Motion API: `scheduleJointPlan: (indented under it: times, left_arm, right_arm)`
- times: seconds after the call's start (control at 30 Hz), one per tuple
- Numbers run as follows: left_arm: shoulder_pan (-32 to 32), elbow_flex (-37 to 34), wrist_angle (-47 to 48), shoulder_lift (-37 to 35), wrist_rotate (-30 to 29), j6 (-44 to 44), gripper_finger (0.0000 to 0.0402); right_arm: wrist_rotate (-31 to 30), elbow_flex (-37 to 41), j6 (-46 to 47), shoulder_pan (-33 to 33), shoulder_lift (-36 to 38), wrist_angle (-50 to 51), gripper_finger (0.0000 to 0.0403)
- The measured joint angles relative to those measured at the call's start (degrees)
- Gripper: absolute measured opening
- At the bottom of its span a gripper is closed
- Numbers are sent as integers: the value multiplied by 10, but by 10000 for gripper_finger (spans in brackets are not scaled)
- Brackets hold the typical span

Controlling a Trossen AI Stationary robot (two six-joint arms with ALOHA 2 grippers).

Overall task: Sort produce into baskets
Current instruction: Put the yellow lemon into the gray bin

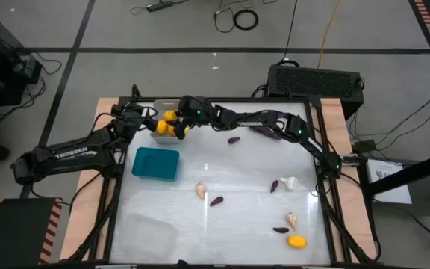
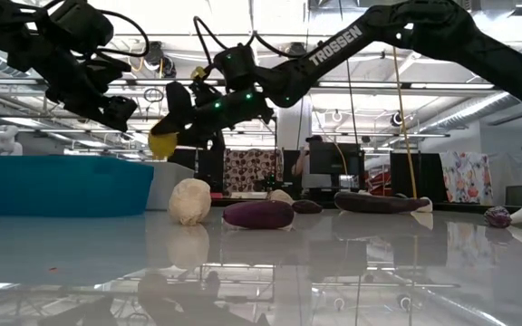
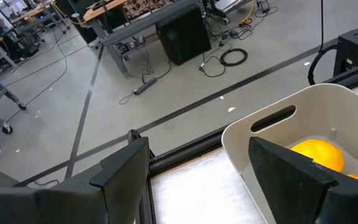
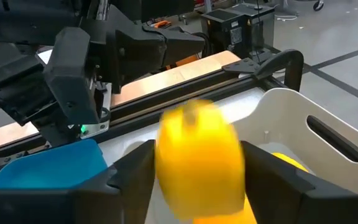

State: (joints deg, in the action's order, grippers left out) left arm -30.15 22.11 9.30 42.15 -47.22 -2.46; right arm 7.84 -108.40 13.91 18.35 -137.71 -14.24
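Observation:
My right gripper (image 4: 197,186) reaches over the light grey basket (image 4: 291,106) at the table's far left, fingers open. A yellow fruit (image 4: 197,155) shows blurred between them, above another yellow fruit (image 4: 284,163) lying in the basket. In the low view the fruit (image 2: 163,143) is at the lower end of the fingers. My left gripper (image 3: 197,180) waits open beside the grey basket (image 3: 278,124), nothing between its fingers. The teal basket (image 1: 155,163) stands just nearer, the clear basket (image 1: 151,232) at the near left. My right gripper has the yellow fruit (image 4: 194,134) between its two fingers, which come level from the table's right and slant slightly down. The fruit is smeared while the fingers are sharp. Whether the fingers touch it, I cannot tell.
Loose produce lies on the table: garlic bulbs (image 1: 200,190) (image 1: 290,181) (image 1: 292,220), small eggplants (image 1: 216,200) (image 1: 234,139) (image 1: 274,186) (image 1: 281,230), a larger eggplant (image 1: 263,131) under the right arm, and a yellow fruit (image 1: 296,240) at the near right.

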Motion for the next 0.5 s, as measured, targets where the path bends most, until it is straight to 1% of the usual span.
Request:
scheduleJointPlan:
  times: [0.13,0.27,0.4,0.5]
  left_arm:
    - [0,0,0,0,0,1,283]
    - [0,0,0,0,0,1,283]
    - [0,0,0,0,5,2,283]
    - [0,0,0,0,5,2,283]
  right_arm:
    - [0,0,0,0,0,2,240]
    - [5,0,3,0,2,5,251]
    - [44,0,7,0,6,5,251]
    - [91,0,36,0,12,17,248]
